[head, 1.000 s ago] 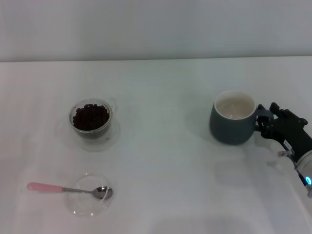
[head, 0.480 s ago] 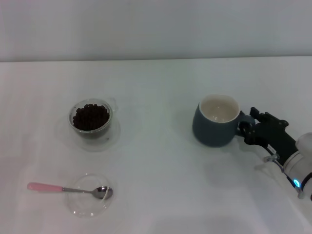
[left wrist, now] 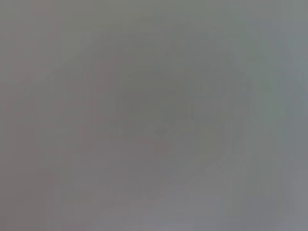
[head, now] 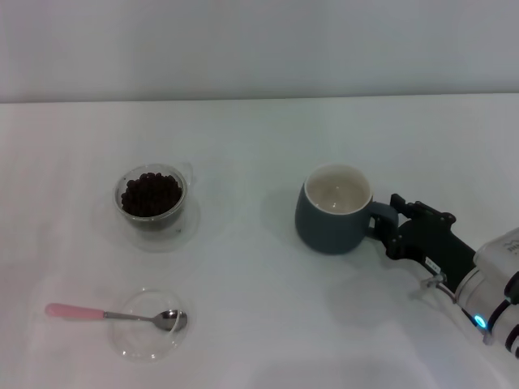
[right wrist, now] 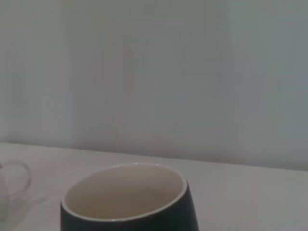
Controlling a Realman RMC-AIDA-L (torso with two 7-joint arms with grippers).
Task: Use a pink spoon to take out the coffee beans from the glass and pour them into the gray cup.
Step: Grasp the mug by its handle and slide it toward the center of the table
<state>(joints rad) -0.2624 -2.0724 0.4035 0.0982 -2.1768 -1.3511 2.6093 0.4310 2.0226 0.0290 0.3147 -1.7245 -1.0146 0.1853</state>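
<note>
Currently the right gripper (head: 391,229) is pinched on the loop handle of the gray cup (head: 331,210), which stands upright and empty right of the worktop's middle. Toward the left edge the glass (head: 152,197) holds the coffee beans (head: 151,193). Nearer the front-left corner, the pink spoon (head: 113,314) rests across a shallow glass dish (head: 144,334).

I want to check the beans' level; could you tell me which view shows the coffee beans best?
The head view: the coffee beans fill the glass, seen from above. The right wrist view shows the gray cup and a glass edge, no beans; the left wrist view shows nothing.
</note>
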